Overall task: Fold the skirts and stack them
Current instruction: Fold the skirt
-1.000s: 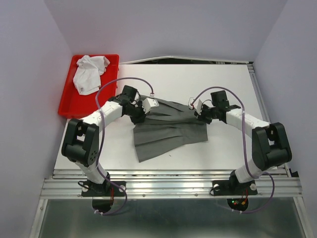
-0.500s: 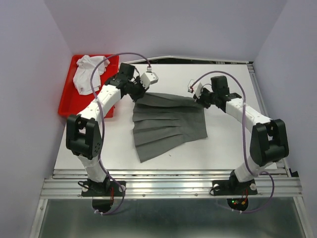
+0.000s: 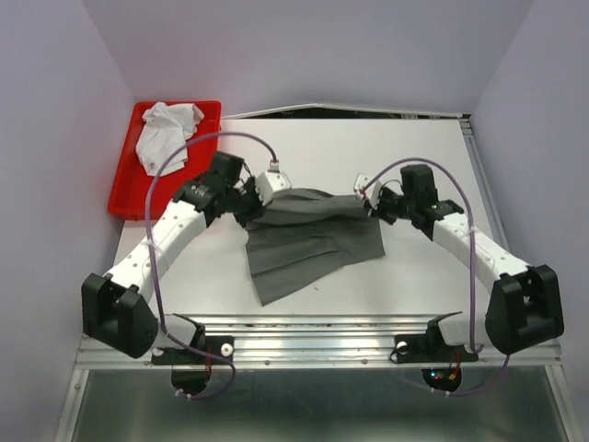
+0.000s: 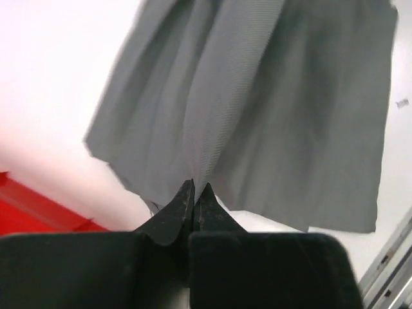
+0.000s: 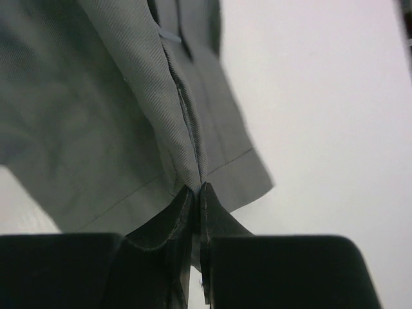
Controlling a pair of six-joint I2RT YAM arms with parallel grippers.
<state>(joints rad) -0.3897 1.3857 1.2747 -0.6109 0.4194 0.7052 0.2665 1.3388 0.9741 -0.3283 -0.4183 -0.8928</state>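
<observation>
The dark grey pleated skirt (image 3: 308, 244) lies in the middle of the table, its far edge lifted. My left gripper (image 3: 261, 204) is shut on the skirt's far left corner; in the left wrist view the cloth (image 4: 257, 116) hangs from my closed gripper (image 4: 194, 188). My right gripper (image 3: 366, 204) is shut on the far right corner; in the right wrist view a fold of the grey cloth (image 5: 129, 96) is pinched in the gripper (image 5: 199, 188). The white skirt (image 3: 164, 133) lies crumpled in the red tray (image 3: 124, 198) at the far left.
The red tray sits at the table's far left edge. Metal rails (image 3: 313, 343) run along the near edge by the arm bases. White walls close in on both sides.
Both grippers carried the skirt's far edge away from me and then back toward the near side, so the far part of the skirt now hangs lifted over the rest. The white skirt has not moved.
</observation>
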